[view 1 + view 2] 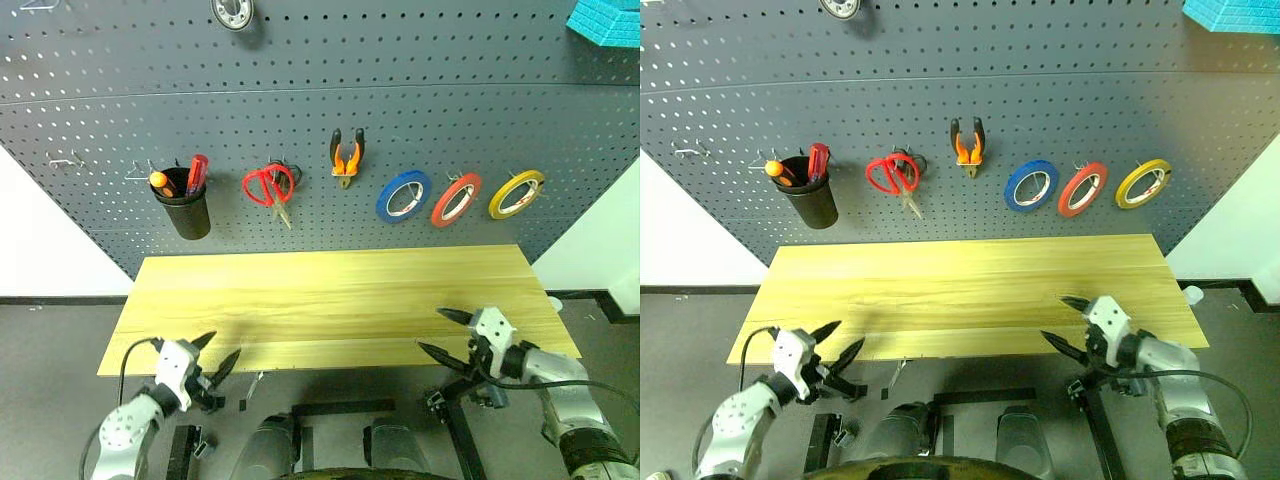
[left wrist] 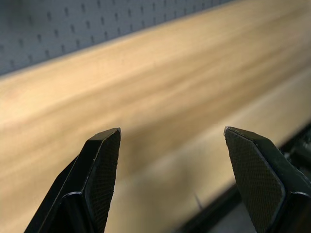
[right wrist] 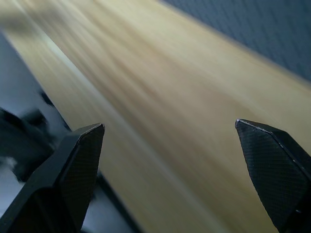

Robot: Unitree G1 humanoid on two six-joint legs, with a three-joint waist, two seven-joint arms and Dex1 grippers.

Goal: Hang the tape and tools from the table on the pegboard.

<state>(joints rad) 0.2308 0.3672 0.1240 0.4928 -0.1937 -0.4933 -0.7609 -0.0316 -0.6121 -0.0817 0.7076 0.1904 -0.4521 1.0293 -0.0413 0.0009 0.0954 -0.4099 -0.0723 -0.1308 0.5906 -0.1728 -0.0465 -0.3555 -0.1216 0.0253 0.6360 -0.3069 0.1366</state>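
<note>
Left end effector point(image 1: 222, 355): partly open, nothing between the two black fingers point(image 2: 99, 179). Low by the near left corner of the worktop point(image 1: 330, 300), aimed across the wood.

Right end effector point(image 1: 445, 333): spread wide, nothing held. Low over the near right edge of the worktop, with bare wood ahead of its fingertips point(image 3: 77, 165).

Worktop: light yellow wood, nothing on it.

Farther out, on the pegboard point(image 1: 320, 90):
- Black cup point(image 1: 185, 210) on the left, with the orange-and-black screwdriver point(image 1: 160, 183) standing in it beside a red-handled tool point(image 1: 197, 172).
- Red scissors point(image 1: 270, 188) next along, on a hook, blades down. Something dark just behind them, too small to tell.
- Pliers point(image 1: 346, 155) after that, on a hook, orange-and-black handles up.
- Blue roll point(image 1: 403, 195), then the red tape point(image 1: 456, 199), then the yellow roll point(image 1: 516, 193), each on its own hook.

Looks like all of the task's things already up on the board, so likely nothing left to carry.

How each one would likely handle:
- Red tape: light, stiff ring, smooth sides. Best pinched across the rim, with the hole left free for the hook.
- Screwdriver: thin, hard, may roll. Best taken by the fat handle.
- Scissors: hard, sharp tips, may swing open. Best held where the blades meet the handles.
- Pliers: small but a bit heavy. Best gripped across both handles together.
</note>
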